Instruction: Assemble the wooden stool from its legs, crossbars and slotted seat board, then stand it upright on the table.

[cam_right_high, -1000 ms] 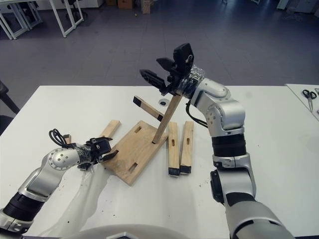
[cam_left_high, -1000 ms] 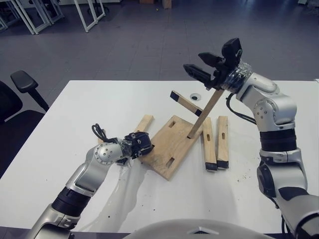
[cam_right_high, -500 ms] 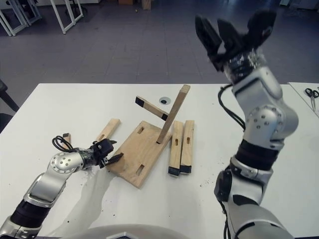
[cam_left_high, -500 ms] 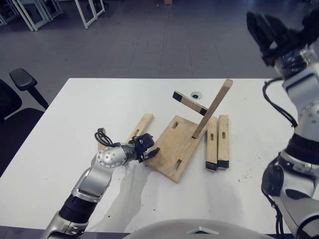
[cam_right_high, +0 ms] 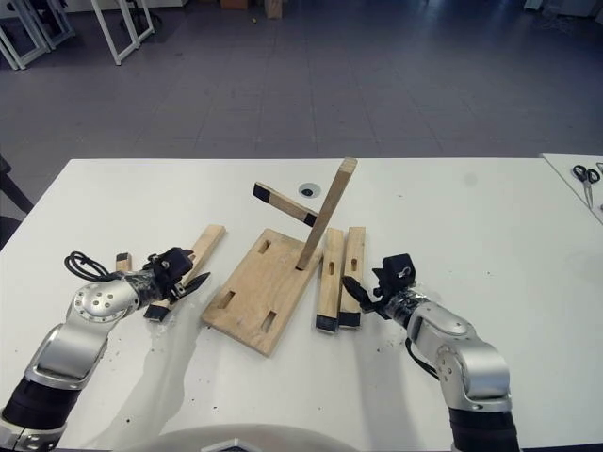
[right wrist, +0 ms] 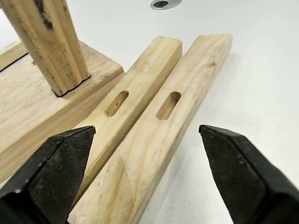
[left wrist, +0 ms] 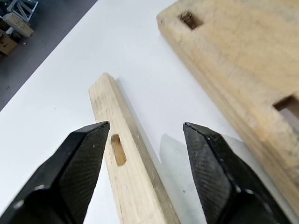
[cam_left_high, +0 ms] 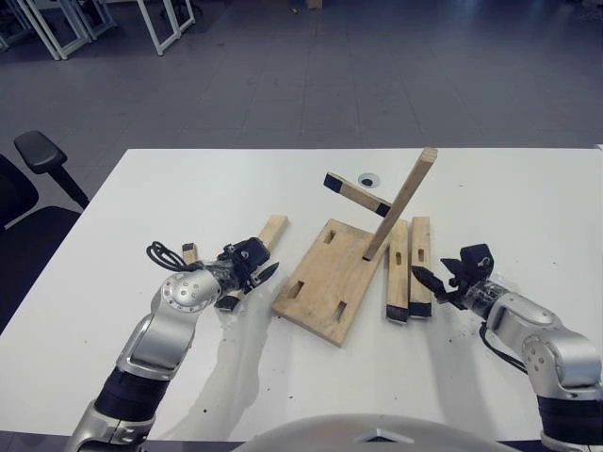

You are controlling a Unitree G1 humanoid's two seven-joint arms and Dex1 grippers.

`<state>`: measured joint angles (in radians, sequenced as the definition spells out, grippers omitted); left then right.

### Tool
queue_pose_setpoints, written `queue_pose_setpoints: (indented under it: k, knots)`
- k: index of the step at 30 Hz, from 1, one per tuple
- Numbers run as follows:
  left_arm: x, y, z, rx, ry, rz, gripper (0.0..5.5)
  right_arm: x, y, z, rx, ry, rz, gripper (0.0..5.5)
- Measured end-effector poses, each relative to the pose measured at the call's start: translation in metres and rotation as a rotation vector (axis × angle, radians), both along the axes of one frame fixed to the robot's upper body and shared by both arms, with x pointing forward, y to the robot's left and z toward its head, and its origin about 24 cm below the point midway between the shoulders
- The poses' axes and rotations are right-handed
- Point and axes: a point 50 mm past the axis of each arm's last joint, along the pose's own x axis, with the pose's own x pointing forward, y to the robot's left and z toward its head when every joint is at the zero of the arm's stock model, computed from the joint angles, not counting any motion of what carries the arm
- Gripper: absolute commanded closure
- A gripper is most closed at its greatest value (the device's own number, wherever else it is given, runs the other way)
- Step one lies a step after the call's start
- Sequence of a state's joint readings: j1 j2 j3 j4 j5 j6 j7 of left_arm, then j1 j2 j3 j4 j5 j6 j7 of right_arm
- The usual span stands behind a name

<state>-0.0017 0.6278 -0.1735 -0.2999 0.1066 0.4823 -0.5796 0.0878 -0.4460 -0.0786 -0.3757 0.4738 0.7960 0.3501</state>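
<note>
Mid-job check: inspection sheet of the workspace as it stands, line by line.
Surface: white table, smeared streak and dark specks near the front.
Job's things: seat board flat, leaning leg in one slot; black-tipped crossbar behind; two legs side by side on its right; left leg apart; short wooden piece, maybe a crossbar.
Clutter: scissors on the neighbouring table.
Grippers: left gripper open over the left leg; right gripper open over the two legs.
Cables: black cable loop at the left wrist.
Surroundings: office chair, grey floor.
</note>
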Motion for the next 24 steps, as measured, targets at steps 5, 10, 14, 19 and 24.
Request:
queue_pose_setpoints:
  k: [5,10,14,19,24]
  knots:
    - [-0.013,0.002,-0.015,0.002,0.055,-0.001,2.58,-0.021,0.002,-0.005,-0.059,0.068,0.041,1.39]
    - [-0.017,0.0,-0.02,-0.012,0.067,0.009,2.58,-0.029,-0.002,-0.007,-0.116,0.108,0.074,1.39]
    - [-0.022,-0.006,-0.022,-0.029,0.077,-0.006,2.58,-0.026,-0.022,0.0,-0.214,0.101,0.049,1.39]
    - [-0.026,-0.011,-0.023,-0.041,0.095,-0.023,2.58,-0.017,-0.031,0.009,-0.254,0.053,0.011,1.39]
    - [-0.029,-0.018,-0.023,-0.061,0.112,-0.048,2.58,-0.016,-0.029,-0.004,-0.213,0.069,-0.018,1.39]
